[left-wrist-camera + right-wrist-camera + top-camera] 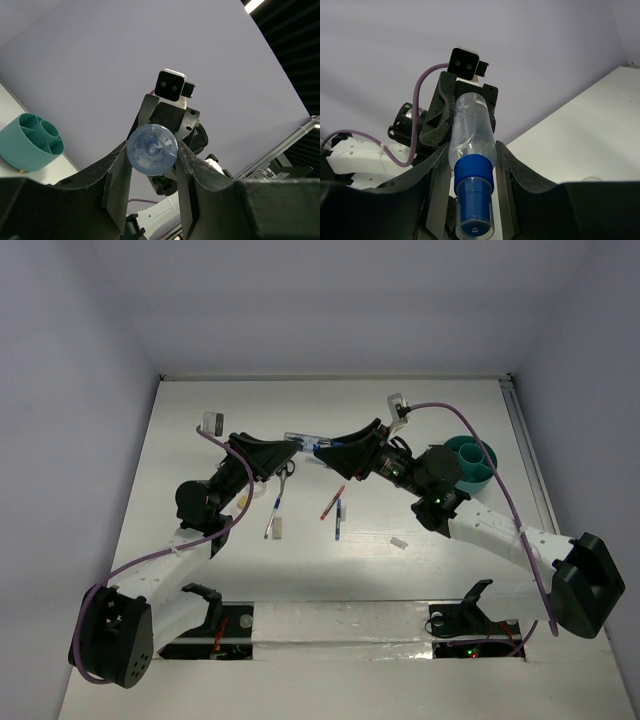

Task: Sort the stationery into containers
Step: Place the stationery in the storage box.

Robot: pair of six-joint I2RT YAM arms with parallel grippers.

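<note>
Left gripper [152, 155] and right gripper [471, 155] each clamp one end of a clear bottle [470, 125]; the blue cap [474, 172] lies inside the right gripper.

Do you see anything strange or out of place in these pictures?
No. One clear tube with a blue cap is held level in the air by both grippers at once: the left gripper at its clear base, the right gripper at the cap end. Nothing looks spilled or broken.
</note>
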